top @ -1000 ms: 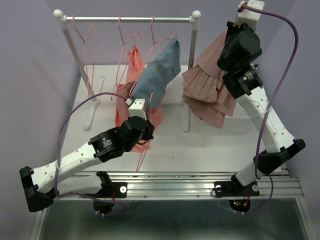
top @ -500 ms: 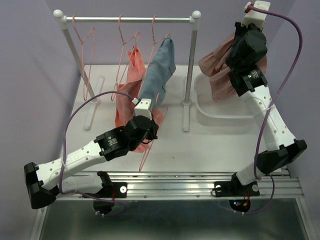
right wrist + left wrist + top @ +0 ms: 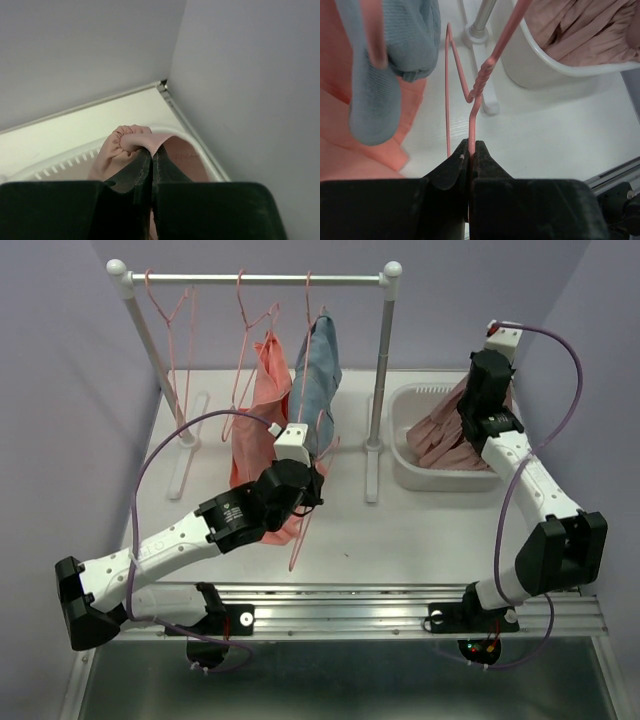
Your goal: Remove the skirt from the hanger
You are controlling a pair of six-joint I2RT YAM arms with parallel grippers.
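The skirt (image 3: 445,435), dusty pink and ruffled, is off its hanger and heaped in the white tub (image 3: 405,478) at the right of the bench (image 3: 430,530); the right claw (image 3: 151,152) is clenched on a gathered fold of it, low over the tub; the left claw (image 3: 471,150) is clenched on the wire of the bare pink hanger (image 3: 479,90), next to its twisted neck, near the blue garment (image 3: 318,365).

The removal itself looks done, so the step in hand is probably the letting go; it goes best if the right claw releases only once the cloth's weight rests inside the rim, then rises straight up so that no ruffle trails over the edge; the left should carry the hanger clear of the blue hem, since its hook could snag there.

Counted: two arms, two claws; four pink hangers, three on the rail (image 3: 260,278) and one held; three garments, namely the skirt, the blue one and a coral garment (image 3: 255,410); one tub.
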